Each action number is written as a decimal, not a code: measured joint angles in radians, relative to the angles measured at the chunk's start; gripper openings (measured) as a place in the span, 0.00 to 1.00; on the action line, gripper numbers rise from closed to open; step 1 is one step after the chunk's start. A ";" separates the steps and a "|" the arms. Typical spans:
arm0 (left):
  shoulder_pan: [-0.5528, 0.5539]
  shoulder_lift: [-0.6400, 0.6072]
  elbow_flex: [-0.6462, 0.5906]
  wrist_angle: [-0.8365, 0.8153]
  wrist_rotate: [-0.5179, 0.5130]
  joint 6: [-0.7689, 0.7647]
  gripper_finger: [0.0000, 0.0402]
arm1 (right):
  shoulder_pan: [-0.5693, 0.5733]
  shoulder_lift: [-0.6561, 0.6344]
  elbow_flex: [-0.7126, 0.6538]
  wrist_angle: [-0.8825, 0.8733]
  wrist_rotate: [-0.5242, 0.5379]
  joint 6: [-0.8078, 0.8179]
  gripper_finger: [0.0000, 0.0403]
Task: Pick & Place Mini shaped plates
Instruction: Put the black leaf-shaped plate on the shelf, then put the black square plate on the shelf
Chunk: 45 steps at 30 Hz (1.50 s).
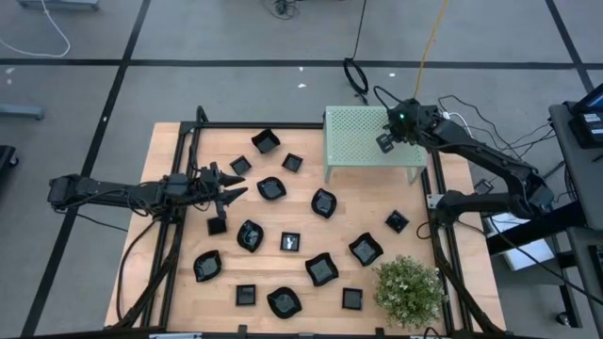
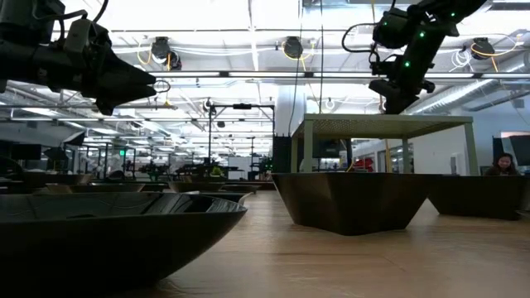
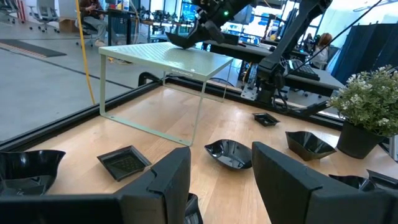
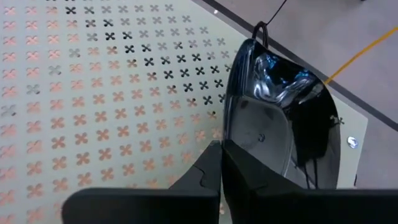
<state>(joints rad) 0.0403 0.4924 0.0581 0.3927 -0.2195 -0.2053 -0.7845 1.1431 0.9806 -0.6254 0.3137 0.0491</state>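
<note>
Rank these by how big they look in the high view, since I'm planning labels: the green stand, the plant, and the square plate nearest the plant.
1. The pale green stand
2. The plant
3. The square plate, far the smallest

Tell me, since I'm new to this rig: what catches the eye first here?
The right gripper holds a glossy black plate above the pale green perforated stand at the table's far edge. Many more black plates lie scattered over the wooden table, with the left gripper hovering open at the left.
</note>
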 joint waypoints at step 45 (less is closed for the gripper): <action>0.000 0.000 0.000 0.000 0.000 0.000 0.44 | 0.734 -0.229 -0.167 -0.481 -0.551 0.576 0.28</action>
<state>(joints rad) 0.0403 0.4927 0.0582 0.3931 -0.2195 -0.2053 -0.0502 0.9140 0.8139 -1.1067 -0.2375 0.6250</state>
